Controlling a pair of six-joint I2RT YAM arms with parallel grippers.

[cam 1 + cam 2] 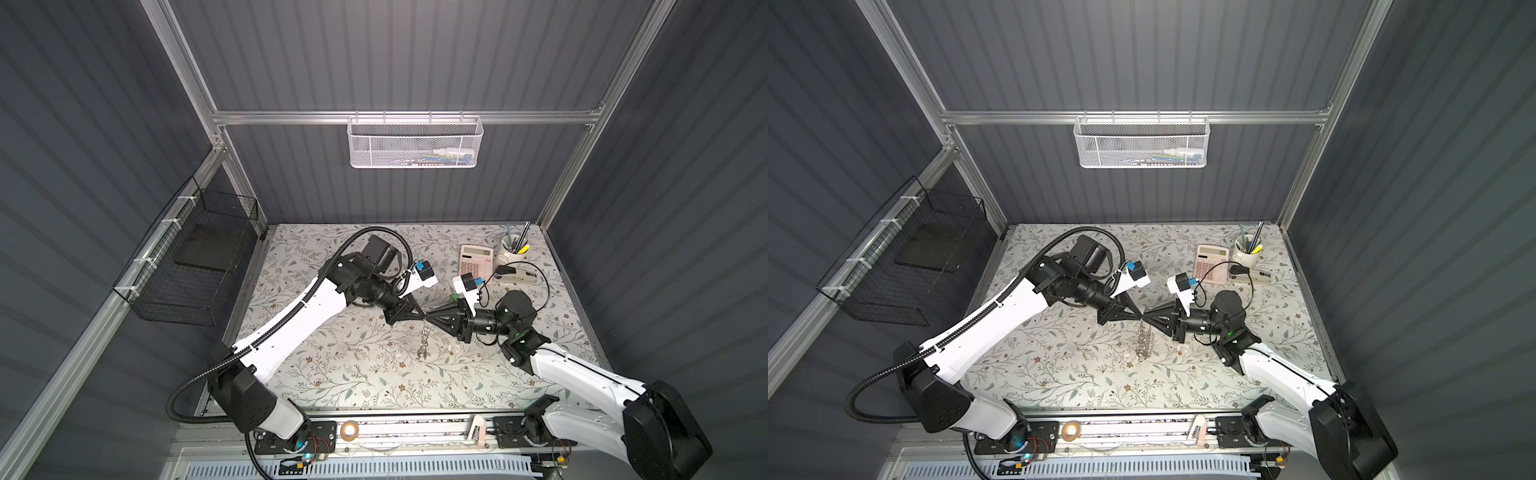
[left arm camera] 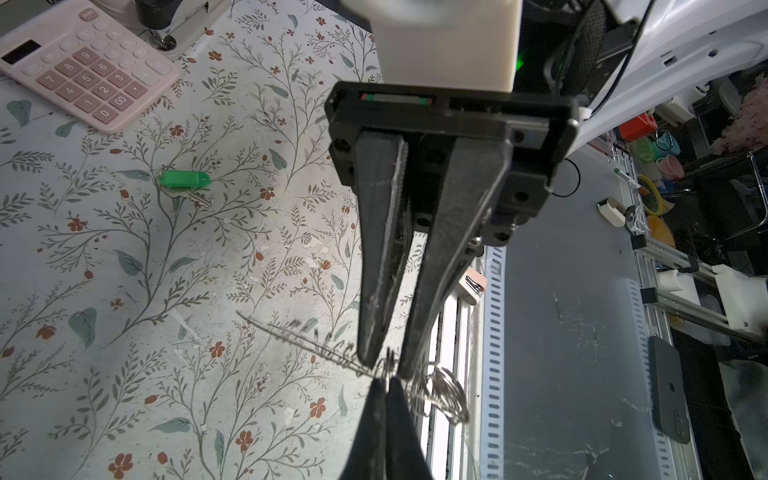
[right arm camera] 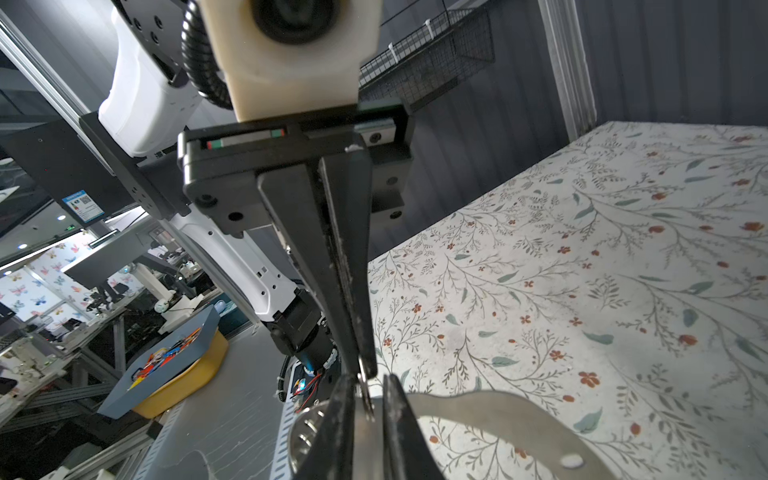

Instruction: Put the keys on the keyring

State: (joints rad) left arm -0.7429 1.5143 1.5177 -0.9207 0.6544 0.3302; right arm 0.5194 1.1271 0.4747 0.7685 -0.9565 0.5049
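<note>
My two grippers meet tip to tip above the middle of the table in both top views. The left gripper [image 1: 421, 316] [image 2: 386, 384] is shut on the keyring [image 2: 444, 390], a thin dark wire fringed with silvery rings that dangle toward the table [image 1: 423, 341]. The right gripper [image 1: 429, 319] [image 3: 370, 388] has its fingers drawn in to a narrow gap on a silvery ring of the same keyring, right against the left fingertips [image 3: 365, 365]. The green-headed key [image 2: 185, 179] lies flat on the table apart from both grippers, partly hidden behind the right wrist [image 1: 455, 296].
A pink calculator [image 1: 476, 257], a mug of pens [image 1: 512, 249] and a stapler [image 1: 517, 275] stand at the back right. A white mesh basket [image 1: 415, 143] hangs on the rear rail. A black wire basket [image 1: 195, 266] hangs on the left wall.
</note>
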